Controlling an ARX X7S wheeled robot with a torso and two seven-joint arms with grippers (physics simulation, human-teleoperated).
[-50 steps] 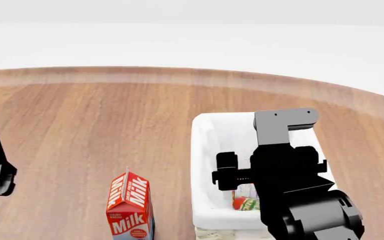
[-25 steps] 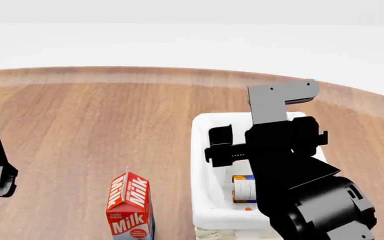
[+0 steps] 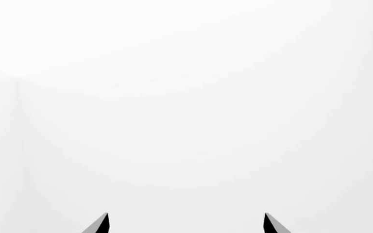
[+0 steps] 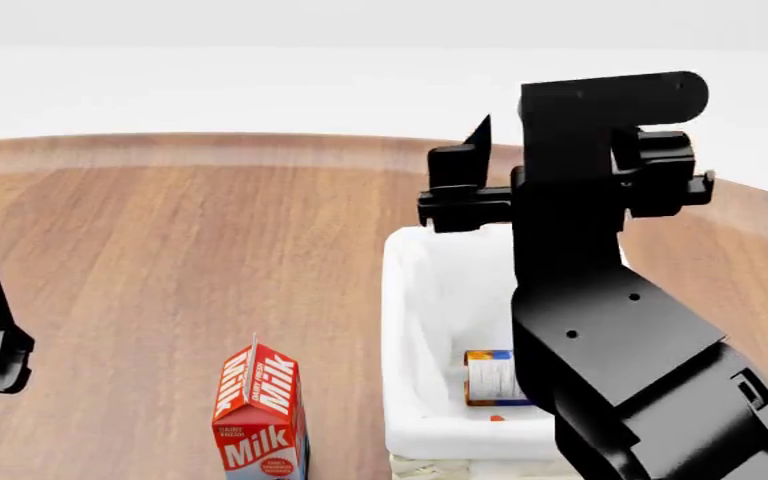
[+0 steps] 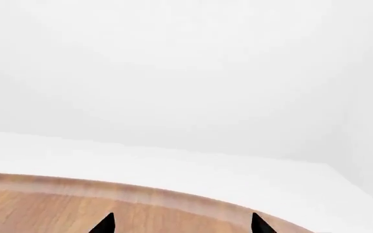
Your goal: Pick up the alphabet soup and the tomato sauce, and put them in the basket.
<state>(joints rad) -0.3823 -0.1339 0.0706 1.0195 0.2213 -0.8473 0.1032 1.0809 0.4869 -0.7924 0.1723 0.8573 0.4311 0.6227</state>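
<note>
The robot's black right gripper (image 4: pixel 484 160) hung high above the large cream-white wicker basket with its white cloth lining (image 4: pixel 408 300), and in the right wrist view its two dark fingers (image 5: pixel 106 224) showed only as tips set well apart, with nothing between them, looking out over the far rim of the round wooden surface (image 4: pixel 197 250). Inside the basket lay the small blue-labelled alphabet soup can with its orange-yellow band and silver-white lid (image 4: pixel 488 377), on its side near the basket's near end and partly hidden by the right arm. A small red scrap (image 4: pixel 496 417) showed just below that can; it may have been the red and green tomato sauce can, but too little of it was visible to be sure. A red and white milk carton (image 4: pixel 260 415) stood upright on the surface just beside the basket, on its left. The left gripper (image 3: pixel 185 224) had its fingers spread and empty, facing blank white. Judged from this, the dropping step looked finished or nearly so. To do it well, the right arm would be best lifted straight clear of the basket rim, fingers kept spread, without brushing the lining or the milk carton, and the contents checked once the arm no longer blocked the head view.
</note>
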